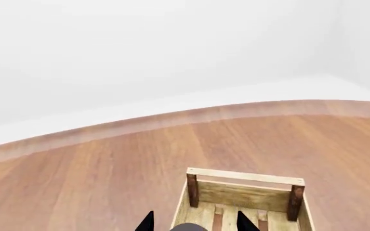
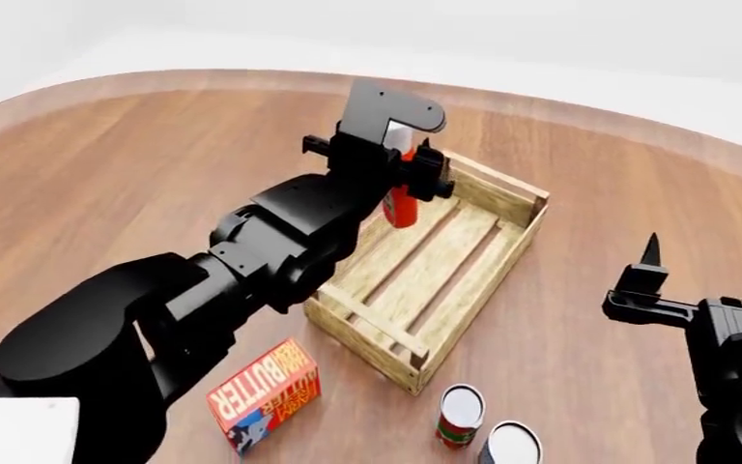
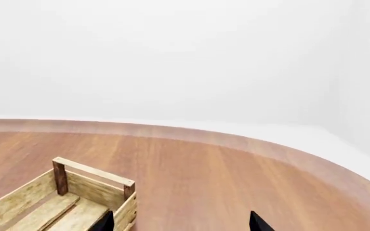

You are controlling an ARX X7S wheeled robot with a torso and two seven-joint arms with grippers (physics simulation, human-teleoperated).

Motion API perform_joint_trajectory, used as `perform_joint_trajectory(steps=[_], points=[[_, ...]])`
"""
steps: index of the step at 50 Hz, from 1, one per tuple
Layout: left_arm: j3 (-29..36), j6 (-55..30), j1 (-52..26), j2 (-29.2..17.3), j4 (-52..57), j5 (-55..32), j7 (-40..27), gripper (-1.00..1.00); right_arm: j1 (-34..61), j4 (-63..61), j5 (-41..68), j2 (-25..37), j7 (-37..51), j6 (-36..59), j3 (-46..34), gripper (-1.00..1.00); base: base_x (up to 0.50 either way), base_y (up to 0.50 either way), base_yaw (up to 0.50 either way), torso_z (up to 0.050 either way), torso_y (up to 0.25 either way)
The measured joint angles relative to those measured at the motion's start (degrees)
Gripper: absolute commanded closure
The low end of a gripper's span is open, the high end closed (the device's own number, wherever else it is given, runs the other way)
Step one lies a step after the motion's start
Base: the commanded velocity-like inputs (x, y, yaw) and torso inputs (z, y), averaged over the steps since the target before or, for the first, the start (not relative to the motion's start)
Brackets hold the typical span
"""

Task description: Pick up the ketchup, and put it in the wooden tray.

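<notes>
Wooden tray (image 2: 479,259): pale raw-looking wood, visible grain, matt; corner posts darker brown in left wrist view (image 1: 244,195).
Table (image 2: 127,174): warm brown wood, streaked grain, smooth satin finish.
Ketchup (image 2: 400,205) in left gripper (image 2: 413,174): smooth red plastic, slight sheen.
Left gripper, arm: black plastic, matt to semi-gloss.
Butter box (image 2: 266,392): printed cardboard.
Cans (image 2: 460,415): pale smooth lids, paper-like label.

wooden tray (image 2: 468,280) interior open from above, two cans (image 2: 459,416) and box (image 2: 266,391) crowding its near end
</notes>
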Motion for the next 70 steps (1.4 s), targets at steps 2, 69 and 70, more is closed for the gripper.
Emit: perform_joint_trajectory(steps=[2,69,70], points=[[0.05,0.00,-0.18,0.00,0.12,-0.02,-0.15,1.00,-0.01,-0.01,0.01,-0.02,0.09,0.01,0.02,-1.00,0.00,0.00,0.00,0.000,-0.142],[0.02,0.96,-1.84,-0.04,2.76,3.99,-2.73,1.00,-0.24,0.25,0.56,-0.43,1.19,-1.19,0.36,-1.00,0.00,0.00,0.00,0.001,-0.126],[0.01,0.96,-1.79,-0.04,2.79,4.15,-2.76,1.00,-0.24,0.26,0.56,-0.43,1.20,-1.21,0.36,-1.00,0.00,0.00,0.00,0.000,0.000]])
